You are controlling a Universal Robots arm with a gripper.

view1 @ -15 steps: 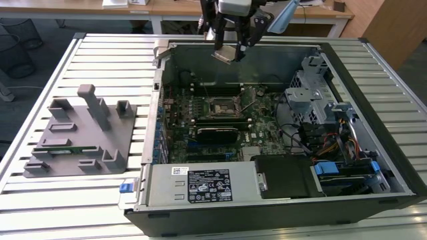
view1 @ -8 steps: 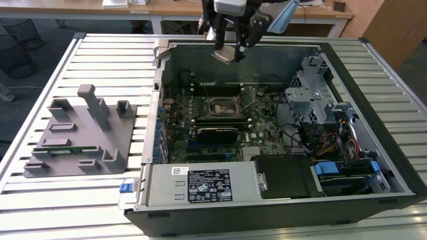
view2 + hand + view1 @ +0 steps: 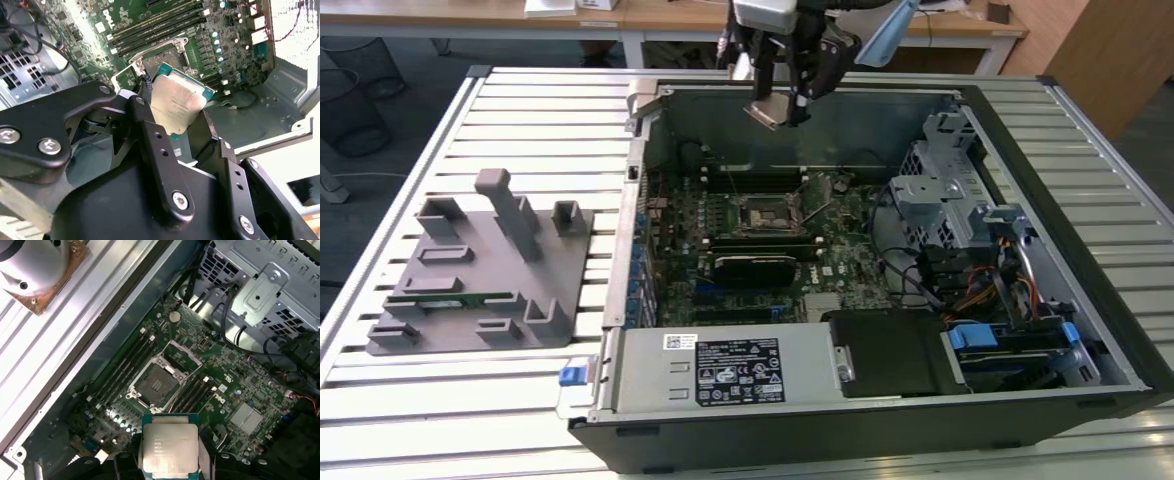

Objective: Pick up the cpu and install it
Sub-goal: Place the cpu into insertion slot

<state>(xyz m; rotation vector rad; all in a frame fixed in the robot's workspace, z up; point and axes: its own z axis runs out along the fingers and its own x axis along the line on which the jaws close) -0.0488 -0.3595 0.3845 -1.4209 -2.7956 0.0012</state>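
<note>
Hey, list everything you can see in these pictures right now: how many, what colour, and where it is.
cpu: one, silver top with green rim, held in the pincer above the open case.
computer case: one, black and grey, lying open on the table.
motherboard: one, green, inside the case.
cpu socket: one, silver-framed, mid-motherboard.
power supply: one, silver, at the case's near edge in the exterior view.
tray: one, grey, with upright blocks, on the exterior view's left of the case.
memory stick: one, green, on the tray.
table: one, pale slatted metal.
pincer: one, black, shut on the cpu.
</note>
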